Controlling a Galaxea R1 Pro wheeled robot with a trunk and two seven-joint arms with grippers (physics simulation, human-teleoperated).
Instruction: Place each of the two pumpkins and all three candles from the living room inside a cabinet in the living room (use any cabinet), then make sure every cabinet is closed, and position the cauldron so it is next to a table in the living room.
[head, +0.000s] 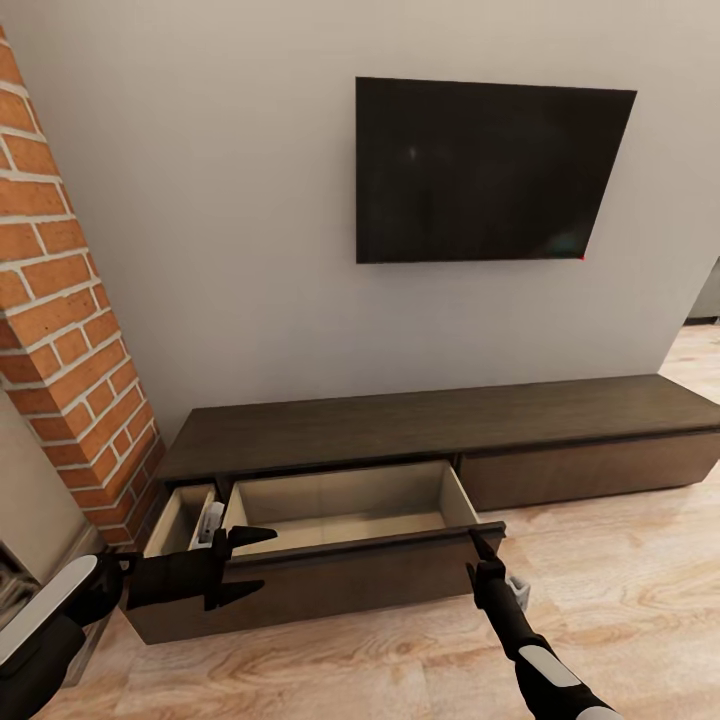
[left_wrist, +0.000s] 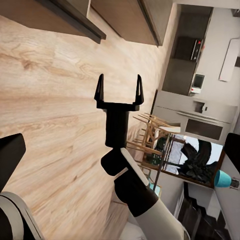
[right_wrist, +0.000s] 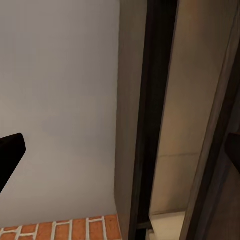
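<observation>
Facing the wall, the robot stood before the cabinet (head: 440, 425), whose left drawer (head: 345, 515) was pulled out over the wood floor (head: 600, 590), its pale inside bare as far as the head view showed. The right front (head: 590, 468) sat flush and shut under the slab top. The left gripper (head: 240, 567) hovered at the drawer's front left corner, its two fingers spread wide with nothing between them, one above the front edge and one against the front panel; whether they touched the wood could not be told. The right gripper (head: 478, 545) reached up to the drawer's front right corner, its tip at the top edge; the head view did not show whether its fingers were parted, but the right wrist view gave a dark fingertip (right_wrist: 10, 150) at each side, spread wide with nothing between them, so it was open. A brick column (head: 70, 330) crowded the cabinet's left end, leaving a narrow gap there. A dark screen (head: 485, 170) hung on the wall well above the top. Open floor ran in front of the cabinet and off to the right.
</observation>
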